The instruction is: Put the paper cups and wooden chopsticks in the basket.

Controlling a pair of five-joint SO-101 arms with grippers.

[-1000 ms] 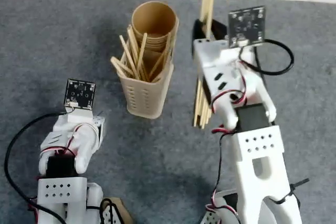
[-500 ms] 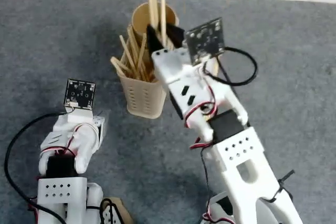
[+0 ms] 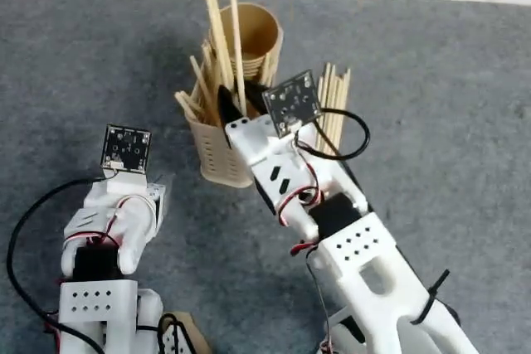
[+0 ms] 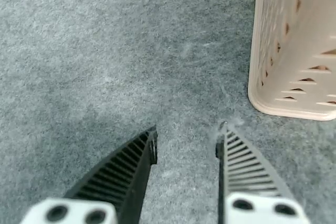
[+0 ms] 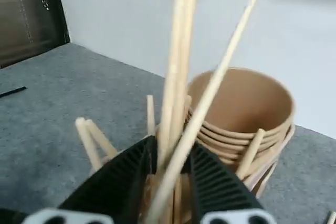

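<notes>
Right jaws swung over basket (image 3: 220,162), clamping chopsticks (image 5: 179,40) | left jaws apart, empty, near basket

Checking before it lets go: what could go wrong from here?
The held chopsticks splay apart in the right gripper; one may slip and land outside the basket.
The basket is crowded with paper cups and standing chopsticks, so the tips may jam.
The right arm hangs over loose chopsticks beside the basket and could scatter them.
</notes>
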